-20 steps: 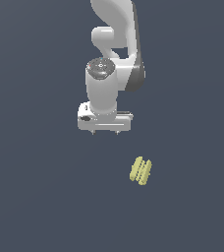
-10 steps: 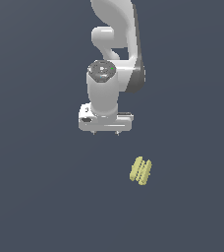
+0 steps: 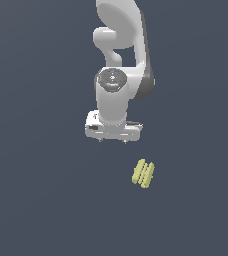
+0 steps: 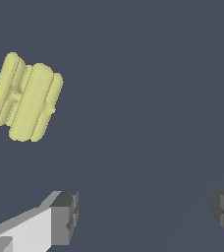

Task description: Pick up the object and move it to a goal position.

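Object [image 3: 143, 173]: pale yellow, uniform, ridges shaded slightly darker olive-yellow in grooves; same in wrist view [image 4: 24, 97]. Surface [image 3: 36, 200]: plain dark slate blue-grey, no pattern. Arm [image 3: 120, 60]: glossy white, dark grey panel along side, grey disc cap on joint. Tool [image 3: 112, 141]: white body. Fingers [image 4: 64, 218]: white with dark grey pads in wrist view.

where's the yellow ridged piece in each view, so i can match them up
Exterior view: the yellow ridged piece lies on the dark floor, below the gripper and toward the exterior view's right, apart from it.
Wrist view: the piece shows large and whole, off to one side of the open fingers, not between them.
Shared landmark: the gripper, empty in both views.
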You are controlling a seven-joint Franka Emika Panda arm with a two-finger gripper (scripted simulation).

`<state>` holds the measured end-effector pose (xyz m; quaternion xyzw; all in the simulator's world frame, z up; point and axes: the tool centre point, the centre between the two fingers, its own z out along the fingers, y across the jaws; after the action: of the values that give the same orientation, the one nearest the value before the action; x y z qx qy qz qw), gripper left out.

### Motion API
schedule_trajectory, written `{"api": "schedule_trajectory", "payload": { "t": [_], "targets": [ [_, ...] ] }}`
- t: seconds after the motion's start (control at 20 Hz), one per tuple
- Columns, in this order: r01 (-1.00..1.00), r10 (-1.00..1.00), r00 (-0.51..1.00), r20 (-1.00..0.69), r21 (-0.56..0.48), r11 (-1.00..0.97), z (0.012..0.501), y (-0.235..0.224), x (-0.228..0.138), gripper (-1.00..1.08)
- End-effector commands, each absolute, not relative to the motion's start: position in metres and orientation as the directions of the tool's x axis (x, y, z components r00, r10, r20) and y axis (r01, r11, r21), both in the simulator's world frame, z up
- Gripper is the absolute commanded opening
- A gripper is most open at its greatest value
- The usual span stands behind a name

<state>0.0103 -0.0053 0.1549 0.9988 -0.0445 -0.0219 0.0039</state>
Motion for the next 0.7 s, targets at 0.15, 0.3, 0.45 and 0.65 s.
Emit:
{"api": "schedule_trajectory", "payload": {
  "t": [0.15, 0.3, 0.45, 0.65],
  "targets": [
    [-0.163, -0.163, 0.986, -0.034, 0.012, -0.987, 0.145, 0.019, 0.033, 1.0],
    [-0.214, -0.214, 0.976, -0.027, 0.012, -0.977, 0.138, 0.036, 0.048, 1.0],
    [-0.265, -0.266, 0.964, -0.021, 0.012, -0.964, 0.13, 0.055, 0.062, 1.0],
    [-0.33, -0.33, 0.944, -0.013, 0.009, -0.944, 0.119, 0.079, 0.078, 1.0]
  ]
}}
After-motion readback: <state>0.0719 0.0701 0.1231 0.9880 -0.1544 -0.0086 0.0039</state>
